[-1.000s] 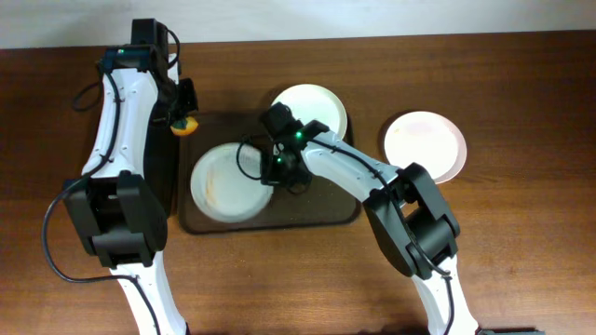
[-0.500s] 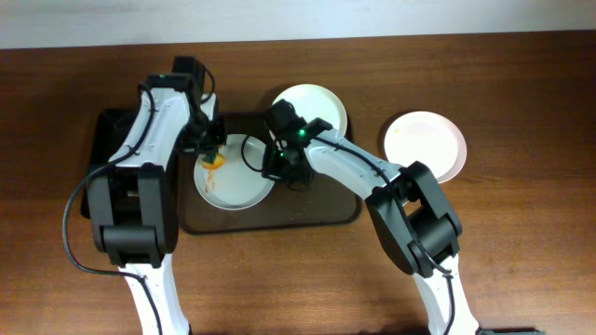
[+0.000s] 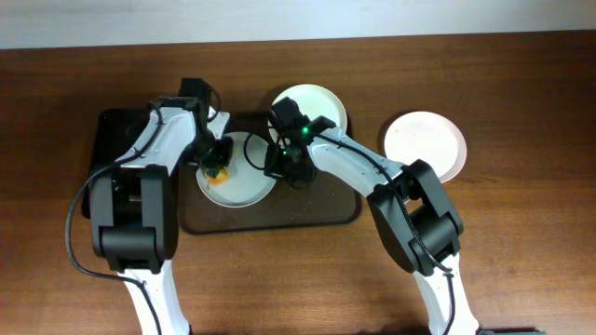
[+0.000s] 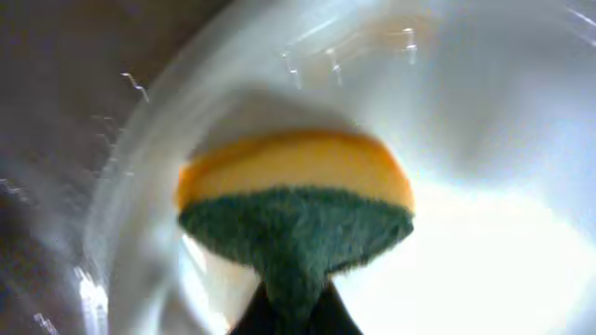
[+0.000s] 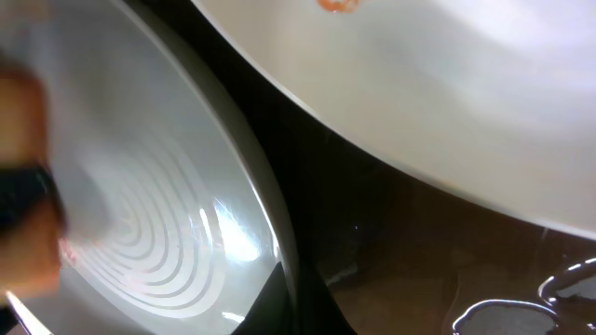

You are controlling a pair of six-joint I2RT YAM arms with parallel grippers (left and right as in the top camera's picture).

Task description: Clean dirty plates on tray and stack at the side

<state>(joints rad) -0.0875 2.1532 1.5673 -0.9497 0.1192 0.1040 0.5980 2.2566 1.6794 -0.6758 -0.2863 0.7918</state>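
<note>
A white plate lies on the dark brown tray at its left half. My left gripper is shut on a yellow and green sponge, which presses on the plate's left inside. Orange-brown smears show beside the sponge. My right gripper is shut on this plate's right rim. A second plate rests at the tray's back edge, with an orange spot on it. A third plate sits on the table to the right.
A smaller black tray lies left of the brown tray, under my left arm. The brown tray's floor shows bare to the right of the gripped plate. The wooden table surrounds everything.
My left arm swung from the black tray over to the plate, carrying the sponge onto its left side. The plate shifted slightly back and right in my right gripper's hold.
</note>
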